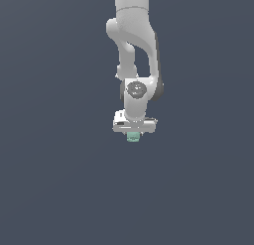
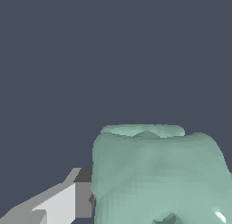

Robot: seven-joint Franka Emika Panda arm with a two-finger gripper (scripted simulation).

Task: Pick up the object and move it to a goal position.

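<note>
The object (image 1: 133, 137) is a small pale mint-green lumpy blob that shows just under the white hand of the arm in the exterior view. My gripper (image 1: 134, 133) points straight down and is shut on it; the blob is narrower than the hand. In the wrist view the object (image 2: 154, 173) fills much of the picture, and one grey and white finger (image 2: 68, 200) presses against its side. The other finger is hidden behind the blob. No goal marker shows in either view.
The white arm (image 1: 134, 45) comes down from the top middle of the exterior view. A plain dark blue-grey ground (image 1: 49, 179) lies all around, with no other objects or edges in view.
</note>
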